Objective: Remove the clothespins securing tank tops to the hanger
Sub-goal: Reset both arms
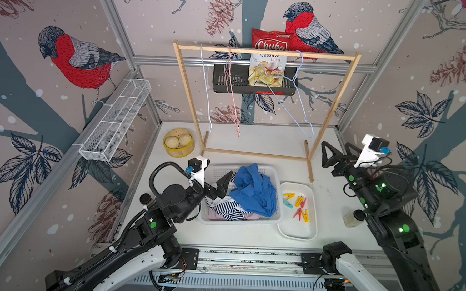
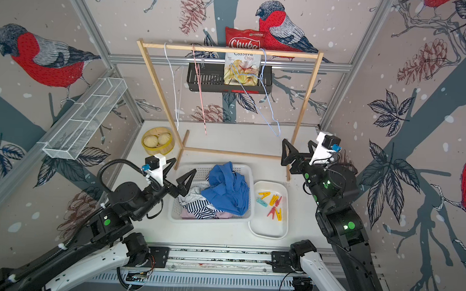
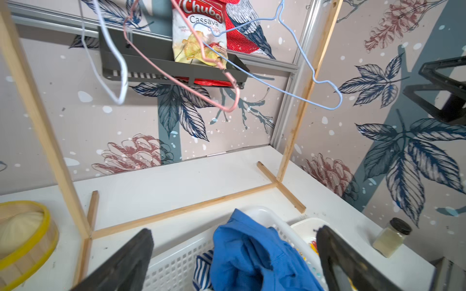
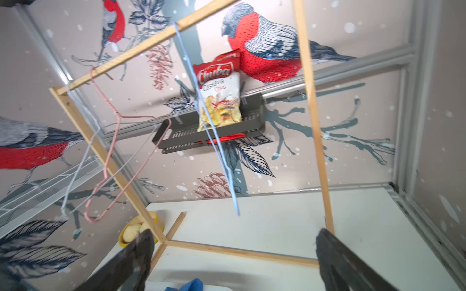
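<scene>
Task seemingly finished: clothespins [image 1: 298, 207] lie in the right-hand tray [image 1: 298, 235], tank tops [image 1: 251, 193] in the basket [image 1: 238, 222]. The left gripper [image 2: 180, 170] and right gripper [image 2: 297, 146] gape wide and empty, with only parking likely ahead.

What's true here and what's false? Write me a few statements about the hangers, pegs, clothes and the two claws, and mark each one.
1. The blue hanger carries a tank top. False: it hangs bare on the wooden rack.
2. All six clothespins lie in the white tray. True.
3. The blue tank top lies on top of the pile in the basket. True.
4. The right gripper is shut on a clothespin. False: it is open and empty, next to the rack's post.
5. The left gripper holds the striped top. False: it is open and empty, near the basket.
</scene>
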